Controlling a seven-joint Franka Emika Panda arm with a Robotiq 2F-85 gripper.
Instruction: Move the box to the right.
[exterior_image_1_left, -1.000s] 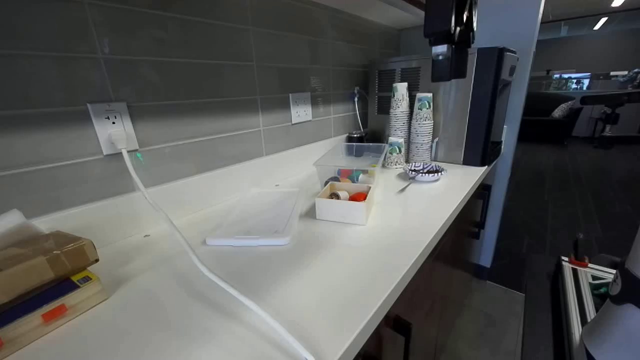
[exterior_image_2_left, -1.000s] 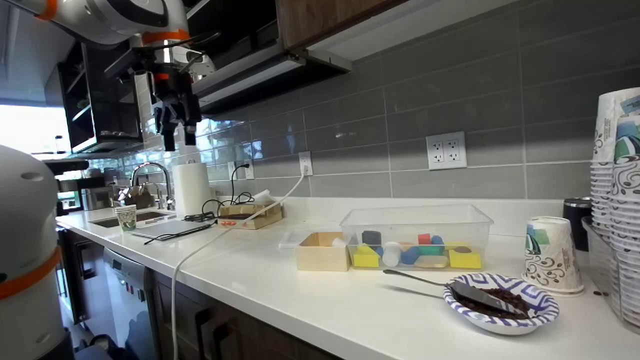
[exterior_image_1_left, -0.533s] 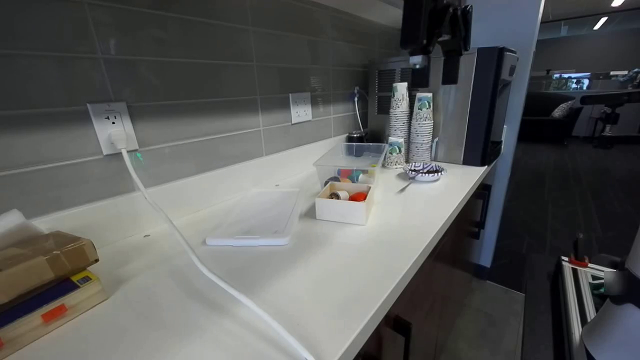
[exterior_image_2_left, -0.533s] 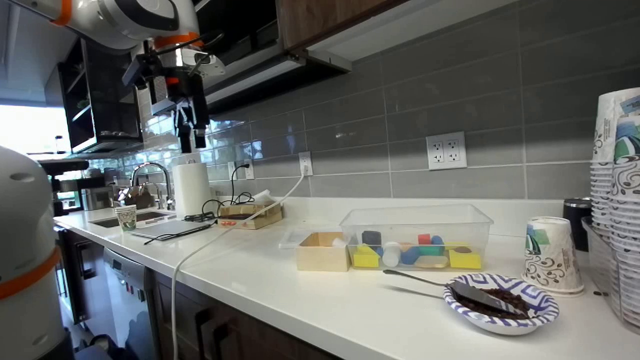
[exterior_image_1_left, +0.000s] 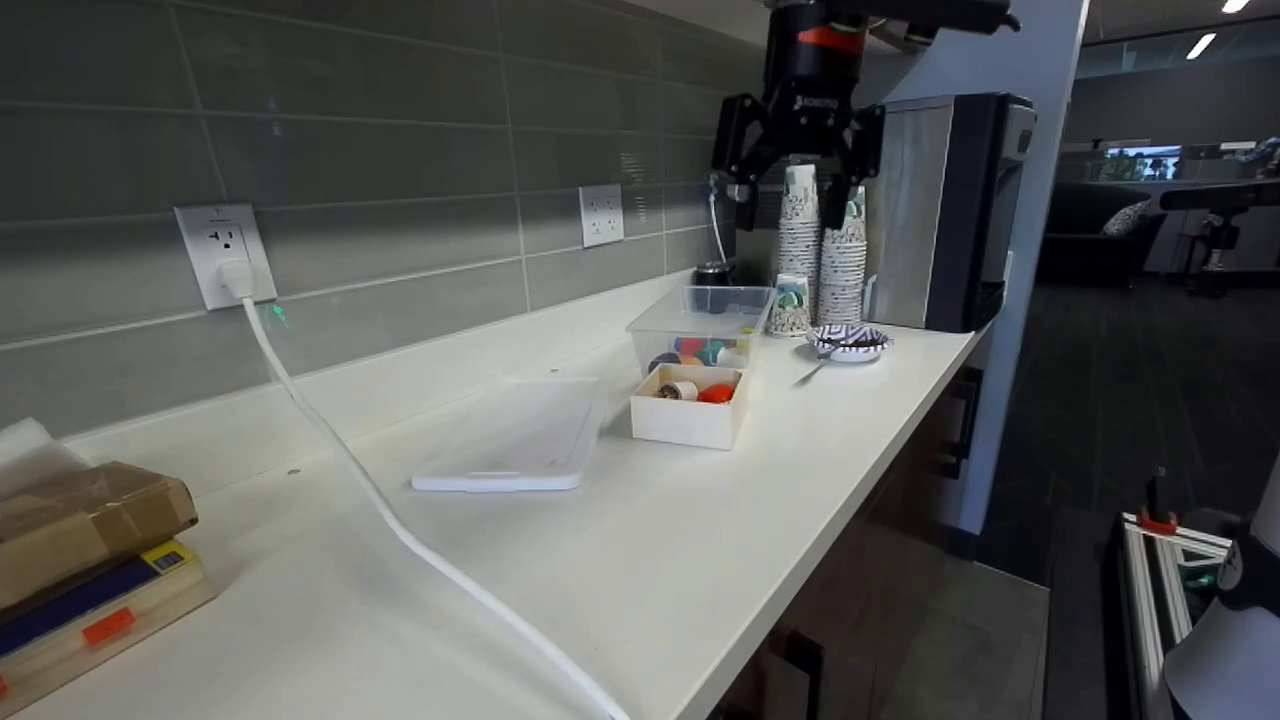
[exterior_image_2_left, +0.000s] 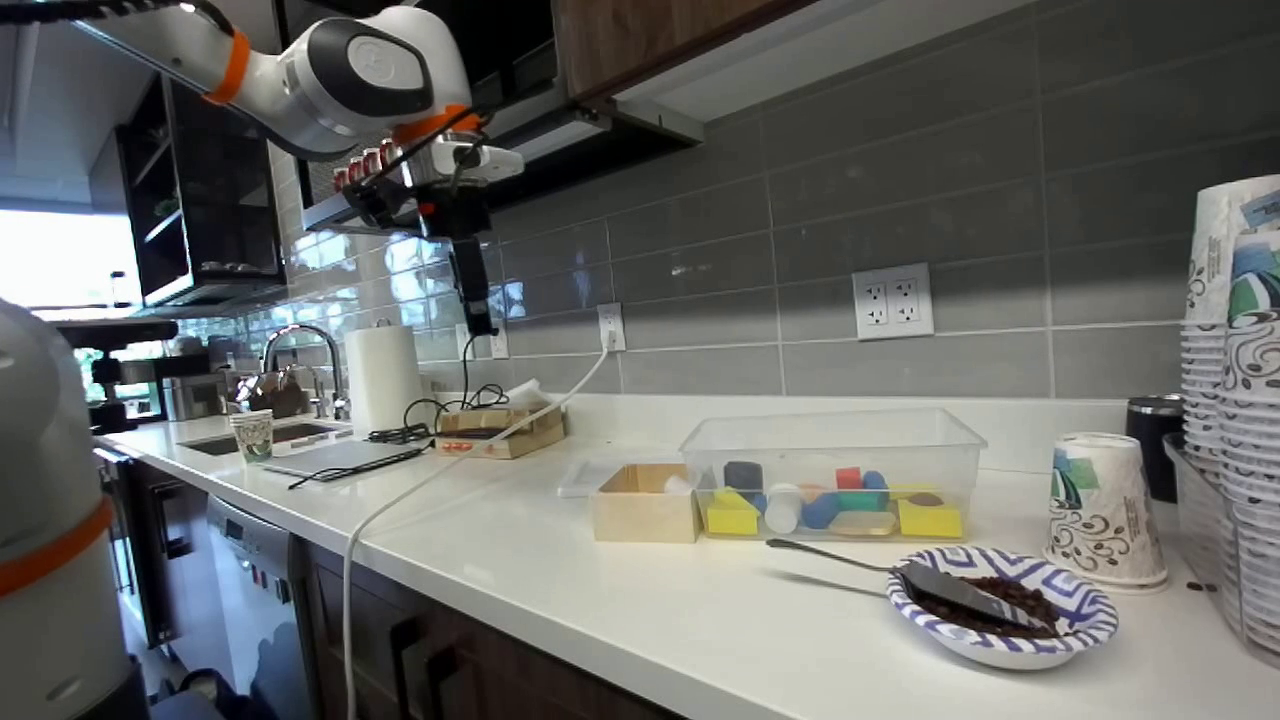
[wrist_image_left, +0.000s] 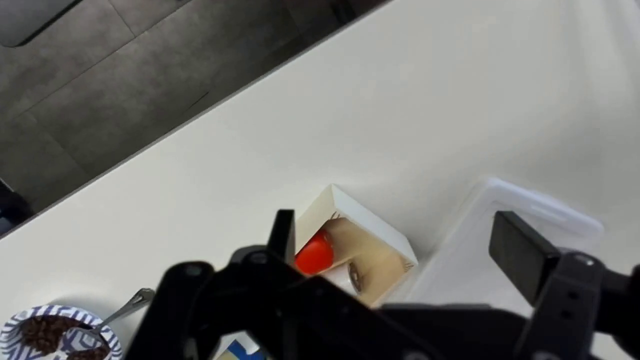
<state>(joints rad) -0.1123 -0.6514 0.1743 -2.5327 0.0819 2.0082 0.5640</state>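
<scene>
I had the gripper (exterior_image_1_left: 789, 212), spread wide and holding nothing, high above the counter (exterior_image_1_left: 620, 540); the white open-topped box (exterior_image_1_left: 685, 423) sat just beside the clear container (exterior_image_2_left: 805, 465).

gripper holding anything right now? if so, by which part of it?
Nothing is held. The gripper hangs above the counter with its jaws apart and nothing clamped between them; the box sits on the counter, untouched by them.

Matt, wooden-looking box (exterior_image_2_left: 645, 516), clear plastic bin (exterior_image_2_left: 800, 450), glossy wall tiles (exterior_image_2_left: 690, 290), smooth countertop (exterior_image_1_left: 650, 560).
</scene>
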